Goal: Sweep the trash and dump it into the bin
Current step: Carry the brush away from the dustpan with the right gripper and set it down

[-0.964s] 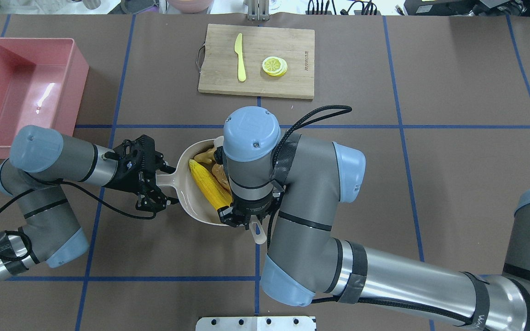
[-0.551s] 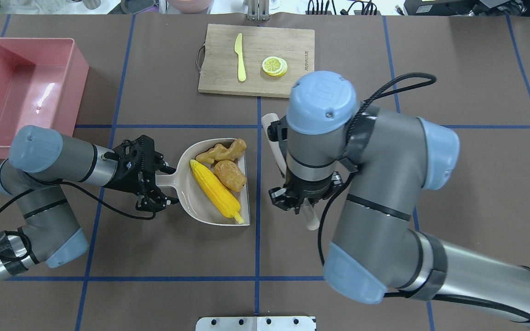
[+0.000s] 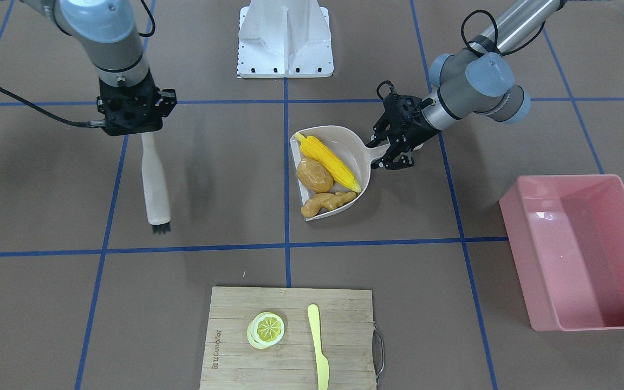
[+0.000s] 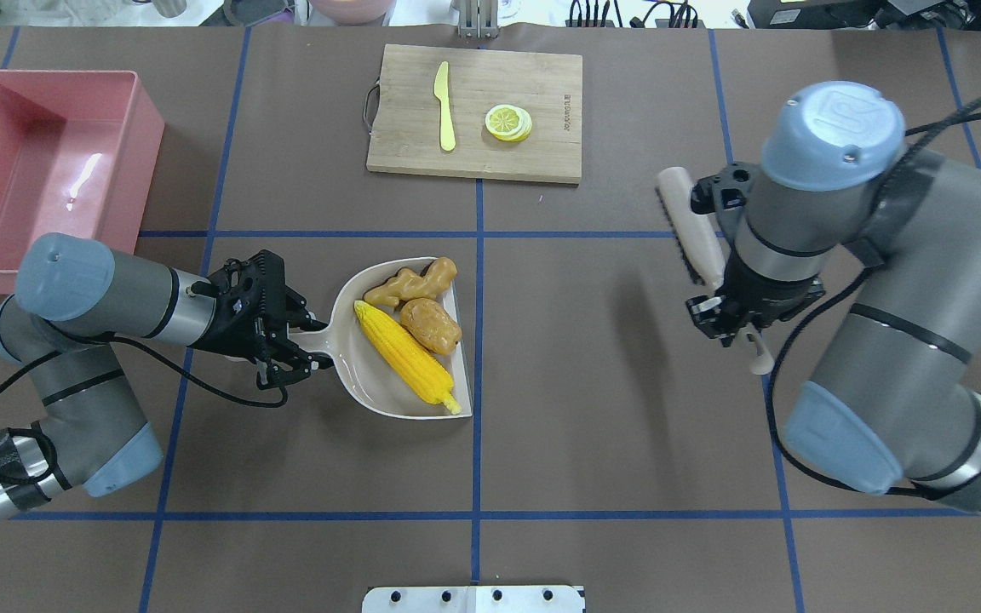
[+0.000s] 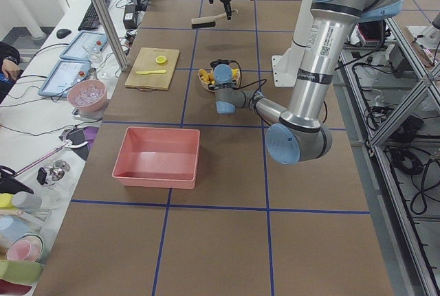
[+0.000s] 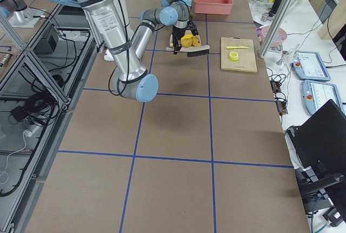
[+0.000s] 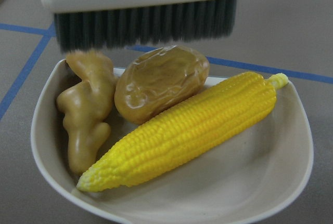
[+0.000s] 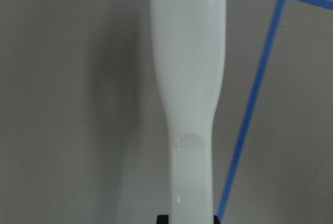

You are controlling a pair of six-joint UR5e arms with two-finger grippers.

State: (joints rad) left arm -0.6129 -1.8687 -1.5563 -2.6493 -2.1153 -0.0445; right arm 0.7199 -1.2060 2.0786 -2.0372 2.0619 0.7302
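The beige dustpan (image 4: 354, 375) lies left of the table's middle and holds all the trash: a yellow corn cob (image 4: 405, 358), a brown potato (image 4: 431, 325) and a tan ginger root (image 4: 410, 283). My left gripper (image 4: 299, 340) is closing on the dustpan's handle. The left wrist view shows the corn (image 7: 192, 130), potato (image 7: 158, 81) and ginger (image 7: 88, 115) close up. Well to the right, my right gripper (image 4: 733, 319) is shut on the handle of a white brush (image 4: 686, 226), bristles pointing down. The pink bin (image 4: 39, 187) stands empty at the far left.
A wooden cutting board (image 4: 542, 145) at the far middle carries a pale yellow knife (image 4: 444, 106) and a lemon slice (image 4: 508, 122). The robot's base plate (image 4: 473, 598) sits at the near edge. Blue tape lines cross the brown table.
My right arm has swung far to the right with the brush, away from the dustpan, uncovering the trash. The dustpan and left gripper have barely shifted.
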